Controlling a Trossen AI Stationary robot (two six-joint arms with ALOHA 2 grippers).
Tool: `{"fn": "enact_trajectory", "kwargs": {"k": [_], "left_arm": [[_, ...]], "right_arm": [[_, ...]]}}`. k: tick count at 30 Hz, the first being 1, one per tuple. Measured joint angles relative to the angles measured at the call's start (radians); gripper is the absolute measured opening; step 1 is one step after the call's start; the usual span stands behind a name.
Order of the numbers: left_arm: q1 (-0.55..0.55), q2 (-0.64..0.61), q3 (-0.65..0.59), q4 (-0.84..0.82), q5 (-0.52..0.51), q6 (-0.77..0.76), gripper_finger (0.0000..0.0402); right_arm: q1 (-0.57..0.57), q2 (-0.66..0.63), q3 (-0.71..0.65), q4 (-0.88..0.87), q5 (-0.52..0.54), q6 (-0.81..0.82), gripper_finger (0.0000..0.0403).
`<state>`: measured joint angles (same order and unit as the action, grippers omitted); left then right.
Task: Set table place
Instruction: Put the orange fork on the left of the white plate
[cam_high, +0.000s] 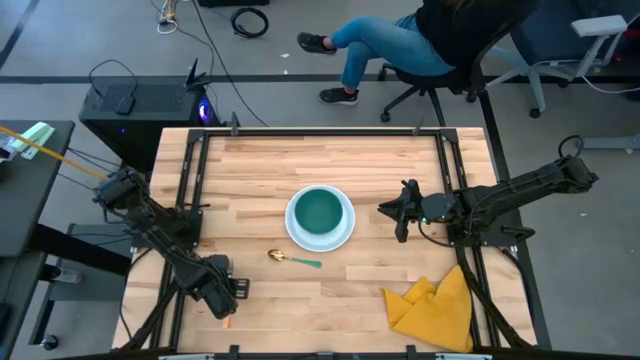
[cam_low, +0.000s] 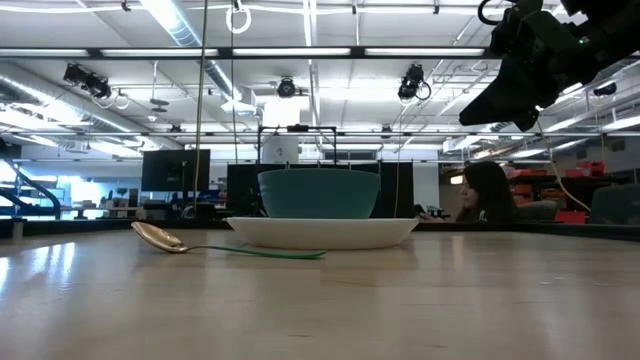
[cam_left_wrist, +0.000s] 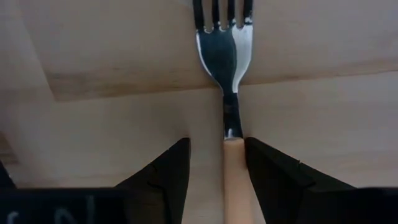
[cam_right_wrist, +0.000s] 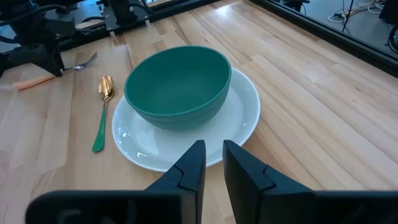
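Note:
A teal bowl (cam_high: 320, 211) stands in a round white plate (cam_high: 293, 228) at the middle of the wooden table (cam_high: 400, 160). A gold spoon with a teal handle (cam_high: 292, 259) lies flat just near-left of the plate. An orange-handled silver fork (cam_left_wrist: 227, 56) lies flat near the table's near left corner. My left gripper (cam_left_wrist: 217, 142) is open low over it, one finger on each side of the handle. My right gripper (cam_high: 398, 215) is slightly open and empty, above the table just right of the plate; the bowl (cam_right_wrist: 177, 81) and plate (cam_right_wrist: 242, 118) lie before it. My left gripper's fingers stand on either side of the fork's orange handle (cam_left_wrist: 235, 180), near where it meets the metal neck, and lie along the fork. One finger (cam_left_wrist: 273, 177) is right beside the handle; whether it touches, I cannot tell. The fork lies flat on the table.
A crumpled yellow napkin (cam_high: 435, 305) lies at the near right corner. Black frame rails (cam_high: 462, 190) run along the table's left and right sides. A person (cam_high: 400, 40) sits on a chair beyond the far edge. Bare wood lies right of and beyond the plate.

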<state>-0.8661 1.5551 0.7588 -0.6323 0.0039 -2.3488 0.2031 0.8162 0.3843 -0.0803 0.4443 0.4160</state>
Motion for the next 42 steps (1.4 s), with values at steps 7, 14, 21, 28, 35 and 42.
{"fn": "enact_trajectory", "kwargs": {"k": [7,14,21,28,35,42], "left_arm": [[0.000,0.000,-0.001,-0.004,0.003,0.009,0.0092],[0.000,0.000,-0.001,-0.002,-0.001,0.011,0.0042],[0.000,0.001,-0.001,-0.002,-0.002,0.012,0.0072],[0.005,-0.003,0.006,-0.010,-0.003,0.030,0.0040],[0.058,-0.010,0.112,-0.051,-0.012,0.134,0.0040],[0.152,-0.010,0.313,-0.200,-0.071,0.326,0.0040]], "right_arm": [[0.000,0.000,0.000,0.000,0.000,0.000,0.0064],[0.000,0.000,0.000,0.000,0.000,0.000,0.0064],[0.000,0.000,0.000,0.000,0.000,0.000,0.0064],[0.000,0.000,0.000,0.000,0.000,0.000,0.0064],[0.000,0.000,0.000,0.000,0.000,0.000,0.0064],[0.000,0.000,0.000,0.000,0.000,0.000,0.0064]]}}
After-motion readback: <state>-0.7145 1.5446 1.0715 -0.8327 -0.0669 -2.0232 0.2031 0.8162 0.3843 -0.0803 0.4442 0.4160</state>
